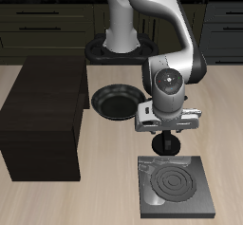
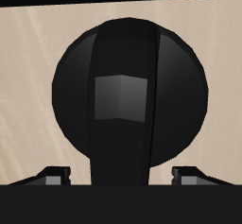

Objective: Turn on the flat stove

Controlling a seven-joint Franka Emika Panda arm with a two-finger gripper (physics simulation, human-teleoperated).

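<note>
Now the arm hangs over the stove at the desk's front edge.
Largest, a dark box (image 1: 43, 120) sits on the desk (image 1: 104, 186); the stove (image 1: 177, 184), coil black, lies near the front edge, a pan (image 1: 116, 102) behind it. The hand (image 1: 166, 145) hovers above the stove's back edge; I cannot tell whether it is open or closed.
</note>
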